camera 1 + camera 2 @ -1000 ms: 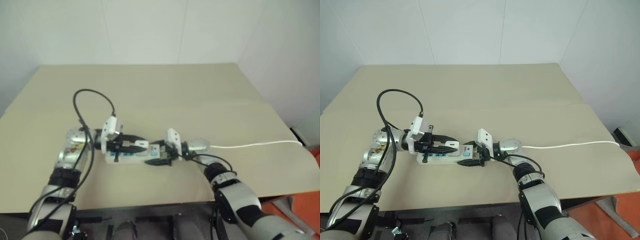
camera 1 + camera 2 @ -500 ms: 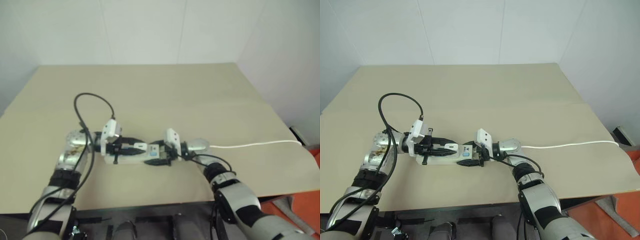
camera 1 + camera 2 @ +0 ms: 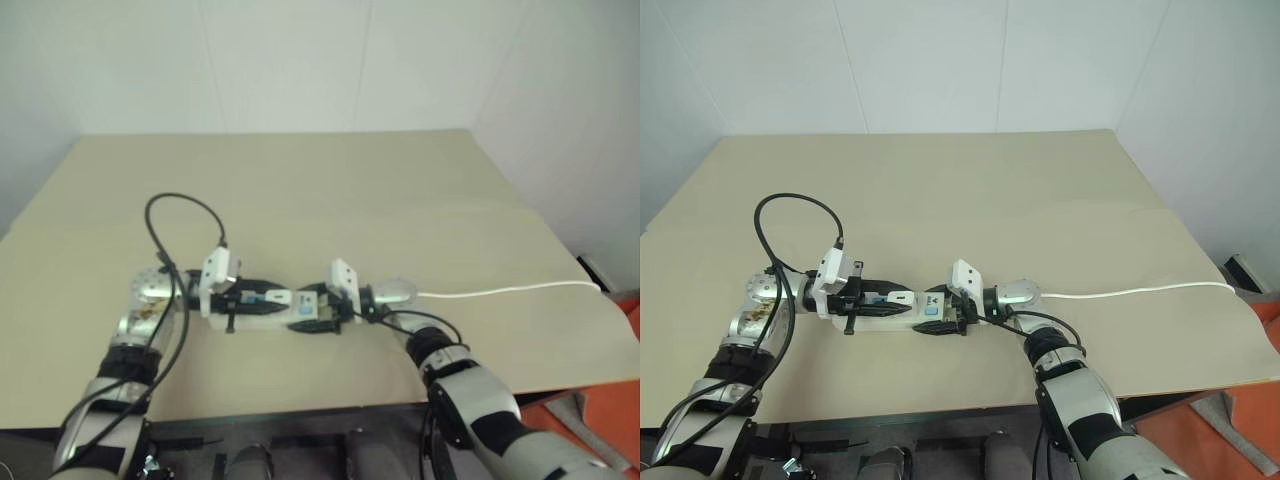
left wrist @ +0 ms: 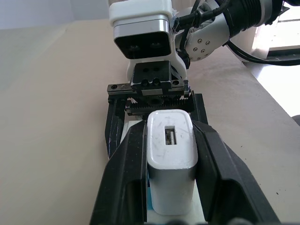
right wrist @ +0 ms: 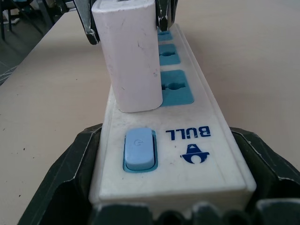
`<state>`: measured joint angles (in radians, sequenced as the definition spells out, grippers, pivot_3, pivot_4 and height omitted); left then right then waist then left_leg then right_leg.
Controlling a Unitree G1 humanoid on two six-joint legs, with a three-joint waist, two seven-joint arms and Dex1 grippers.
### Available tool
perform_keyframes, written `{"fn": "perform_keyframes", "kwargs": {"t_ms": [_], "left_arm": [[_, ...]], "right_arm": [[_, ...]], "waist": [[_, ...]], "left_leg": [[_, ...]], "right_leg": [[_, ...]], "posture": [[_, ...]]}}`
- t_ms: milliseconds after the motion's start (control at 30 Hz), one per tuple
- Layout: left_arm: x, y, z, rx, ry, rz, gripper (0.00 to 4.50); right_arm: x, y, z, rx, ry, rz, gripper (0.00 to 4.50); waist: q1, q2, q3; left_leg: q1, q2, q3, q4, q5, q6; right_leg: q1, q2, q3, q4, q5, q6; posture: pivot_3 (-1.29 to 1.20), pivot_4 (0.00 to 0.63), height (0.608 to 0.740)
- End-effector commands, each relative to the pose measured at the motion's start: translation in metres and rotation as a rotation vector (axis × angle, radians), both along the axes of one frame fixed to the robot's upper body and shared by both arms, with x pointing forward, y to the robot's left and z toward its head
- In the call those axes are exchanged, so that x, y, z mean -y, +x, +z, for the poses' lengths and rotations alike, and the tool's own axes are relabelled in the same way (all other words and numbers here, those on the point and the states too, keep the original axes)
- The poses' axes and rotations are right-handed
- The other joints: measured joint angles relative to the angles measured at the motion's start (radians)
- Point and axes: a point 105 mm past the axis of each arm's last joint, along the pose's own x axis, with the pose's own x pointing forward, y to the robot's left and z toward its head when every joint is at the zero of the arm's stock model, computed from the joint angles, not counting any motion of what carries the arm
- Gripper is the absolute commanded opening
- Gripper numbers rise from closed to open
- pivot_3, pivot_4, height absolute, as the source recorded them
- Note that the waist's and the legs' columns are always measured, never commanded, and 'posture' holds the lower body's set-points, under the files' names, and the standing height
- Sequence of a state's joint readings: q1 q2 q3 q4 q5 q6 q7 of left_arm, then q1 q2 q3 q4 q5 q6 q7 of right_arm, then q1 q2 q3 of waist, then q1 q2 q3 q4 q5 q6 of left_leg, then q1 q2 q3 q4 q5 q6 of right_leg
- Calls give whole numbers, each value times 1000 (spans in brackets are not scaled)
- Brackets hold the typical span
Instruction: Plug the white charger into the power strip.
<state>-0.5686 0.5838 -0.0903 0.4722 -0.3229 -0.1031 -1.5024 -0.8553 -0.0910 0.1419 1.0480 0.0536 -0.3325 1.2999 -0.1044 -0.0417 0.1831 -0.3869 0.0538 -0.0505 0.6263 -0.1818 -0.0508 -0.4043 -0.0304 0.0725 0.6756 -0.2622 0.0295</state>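
Note:
The white charger (image 4: 171,159) stands upright on the power strip (image 5: 187,136), and its base meets the strip's face beside the blue socket nearest the switch. Its prongs are hidden. My left gripper (image 3: 902,300) is shut on the charger, with a black finger (image 4: 131,164) pressed against each side. My right gripper (image 3: 932,313) is shut on the switch end of the strip, its fingers (image 5: 75,159) clamping both long edges. The strip lies flat on the table between the two grippers, near the front edge.
The strip's thin white cord (image 3: 1140,291) runs right across the beige table (image 3: 970,190) to its right edge. A black cable loop (image 3: 790,205) arches above my left wrist. Beyond the table's right edge is an orange object (image 3: 1265,420).
My left gripper has come down with the charger, from just above the strip to resting on its face. The right gripper and the strip have kept still.

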Motion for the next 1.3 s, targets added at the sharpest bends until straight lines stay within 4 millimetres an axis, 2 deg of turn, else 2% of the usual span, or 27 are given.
{"fn": "perform_keyframes", "kwargs": {"t_ms": [33,267,433,500,533,633,733,867,1000,1100,1300], "left_arm": [[-14,-5,-26,-115,80,34,2246],[-4,0,0,-46,33,-4,4488],[-7,-9,35,15,41,-61,4488],[-10,-12,57,57,30,-58,4500],[-12,-13,69,82,15,-53,4500],[-18,-20,98,144,-29,-39,4500],[-25,-28,113,182,-48,-6,4500],[-40,-37,113,193,-31,60,4500],[-56,-48,100,177,5,156,4500],[-69,-58,91,121,22,233,4500],[-100,-76,79,79,72,398,4500]], "right_arm": [[-5,-2,7,7,30,26,3452],[-7,-3,7,4,33,29,3452],[-9,-3,8,0,41,33,3452],[-8,-4,8,-8,40,37,4170],[-8,-4,8,-11,39,40,4365],[-6,-3,8,12,28,38,4436],[-2,-2,14,41,39,37,4436],[12,4,30,103,68,6,4436],[38,5,50,174,86,-27,4436],[65,3,64,215,83,-70,4436],[115,-2,75,233,5,-142,4436]], "waist": [[-4,1,0],[4,2,0],[2,2,0],[2,2,0],[2,2,1],[3,2,1],[3,3,1],[4,7,4],[10,7,6],[16,8,6],[32,11,9]], "left_leg": [[0,0,0,-1,0,0],[-1,0,0,0,0,0],[-3,0,0,0,0,0],[-3,0,0,0,0,0],[-3,0,-1,0,0,0],[-3,1,-1,0,0,0],[-3,1,0,-1,0,0],[-4,1,0,-1,0,0],[-5,1,0,-1,0,0],[-7,0,0,-1,0,0],[-10,0,1,-1,0,0]], "right_leg": [[0,0,1,0,0,0],[0,0,-1,0,0,0],[-2,0,-1,-1,0,-1],[-2,0,-1,-1,0,0],[-2,0,-1,-1,0,0],[-2,0,-1,-2,0,0],[-2,0,-1,-3,0,0],[-2,0,-1,-3,0,0],[-3,-1,-2,-4,0,0],[-3,-2,-3,-5,0,0],[-6,-3,-3,-9,-1,-1]], "posture": [[0,150,740],[0,150,740],[0,150,740],[0,150,740],[0,150,740],[0,150,740],[0,150,740],[0,150,740],[0,150,740],[0,150,740],[0,150,740]]}}
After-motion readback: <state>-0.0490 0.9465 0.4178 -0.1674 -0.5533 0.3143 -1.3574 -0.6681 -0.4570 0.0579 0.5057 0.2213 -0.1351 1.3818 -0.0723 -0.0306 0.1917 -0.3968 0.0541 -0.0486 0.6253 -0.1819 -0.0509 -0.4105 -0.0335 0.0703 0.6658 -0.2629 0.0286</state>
